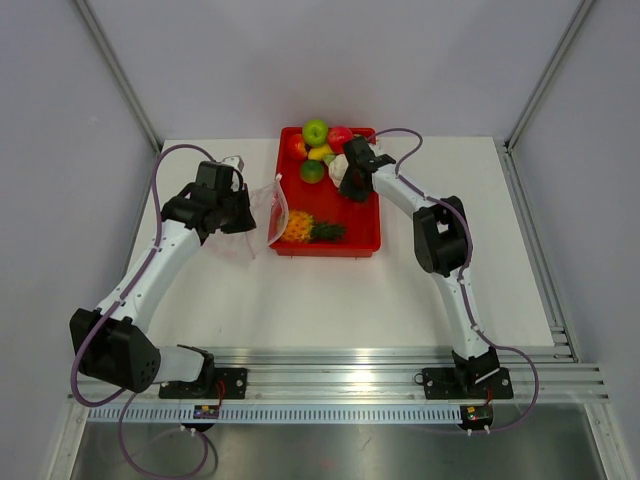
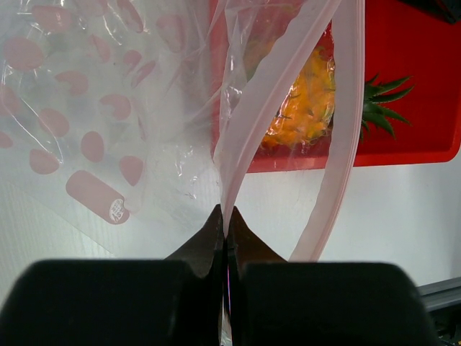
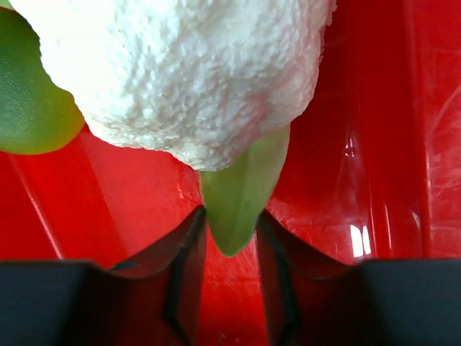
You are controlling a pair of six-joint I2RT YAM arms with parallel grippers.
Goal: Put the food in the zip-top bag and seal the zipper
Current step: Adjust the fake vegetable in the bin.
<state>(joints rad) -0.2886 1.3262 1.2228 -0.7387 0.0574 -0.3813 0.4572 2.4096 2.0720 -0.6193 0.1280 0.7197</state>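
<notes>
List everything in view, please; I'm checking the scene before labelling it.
table: 1, white, under everything
tray: 1, red, far middle of the table
green fruits: 2, green, far end of the tray
red fruits: 2, red, far end of the tray
yellow fruit: 1, yellow, among them
cauliflower: 1, white with a green leaf, tray's far right
pineapple: 1, orange with green leaves, tray's near left corner, by the bag's mouth
zip-top bag: 1, clear with a pink strip, mouth open, left of the tray
left claw: 1, black, shut on the zip-top bag's edge
right claw: 1, black, fingers either side of the cauliflower's leaf; grip unclear
</notes>
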